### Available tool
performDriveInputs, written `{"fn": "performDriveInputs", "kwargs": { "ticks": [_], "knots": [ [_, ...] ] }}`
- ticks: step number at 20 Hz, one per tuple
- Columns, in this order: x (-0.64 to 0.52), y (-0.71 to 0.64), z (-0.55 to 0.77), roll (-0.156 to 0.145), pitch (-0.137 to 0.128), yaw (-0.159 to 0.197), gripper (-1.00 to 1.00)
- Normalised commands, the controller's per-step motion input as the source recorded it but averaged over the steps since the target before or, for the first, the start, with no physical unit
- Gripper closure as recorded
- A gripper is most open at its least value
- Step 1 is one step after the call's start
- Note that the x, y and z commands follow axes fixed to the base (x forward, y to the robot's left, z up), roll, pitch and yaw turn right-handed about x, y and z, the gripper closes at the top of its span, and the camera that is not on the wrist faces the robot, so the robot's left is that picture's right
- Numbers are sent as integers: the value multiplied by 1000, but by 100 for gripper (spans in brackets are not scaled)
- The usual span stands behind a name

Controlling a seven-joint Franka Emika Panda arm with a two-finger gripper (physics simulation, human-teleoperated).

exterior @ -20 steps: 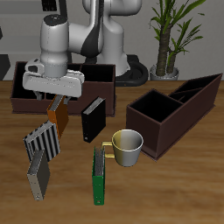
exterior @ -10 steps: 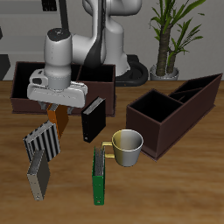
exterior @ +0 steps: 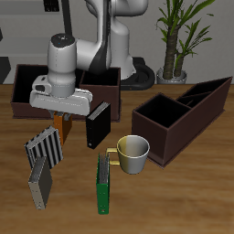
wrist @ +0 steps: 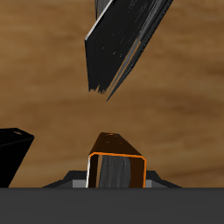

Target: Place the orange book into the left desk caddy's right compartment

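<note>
The claw (exterior: 62, 114) hangs low over the desk (exterior: 183, 196) with its fingers clamped on the top edge of the orange book (exterior: 63, 124), which stands upright directly beneath it. From the claw's own camera the orange book (wrist: 116, 163) fills the space between the fingers, seen end on, with its orange cover rim around grey pages. Whether the book's lower edge touches the desk cannot be told.

Just beside the claw, toward the mug, stands a black book (exterior: 96, 125), upright and apart from the orange one. Below the claw, nearer the desk's front edge, a striped grey book (exterior: 44, 147) leans, with another grey book (exterior: 39, 183) in front of it.

Farther from the claw, past the yellow mug (exterior: 133, 154) and the green book (exterior: 104, 183), sits the right desk caddy (exterior: 187, 111). Its front left compartment (exterior: 163, 115), the squarish end, faces the claw. The left desk caddy, a wider dark box (exterior: 23, 91), stands behind the claw.
</note>
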Motion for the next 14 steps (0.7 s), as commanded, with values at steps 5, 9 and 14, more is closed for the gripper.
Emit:
{"fn": "performDriveInputs", "kwargs": {
  "ticks": [5, 9, 14],
  "knots": [
    [2, 74, 151, 7, -12, -5, 100],
    [70, 116, 492, -13, 12, -22, 100],
    [-67, 144, 821, -43, -58, -3, 100]
  ]
}}
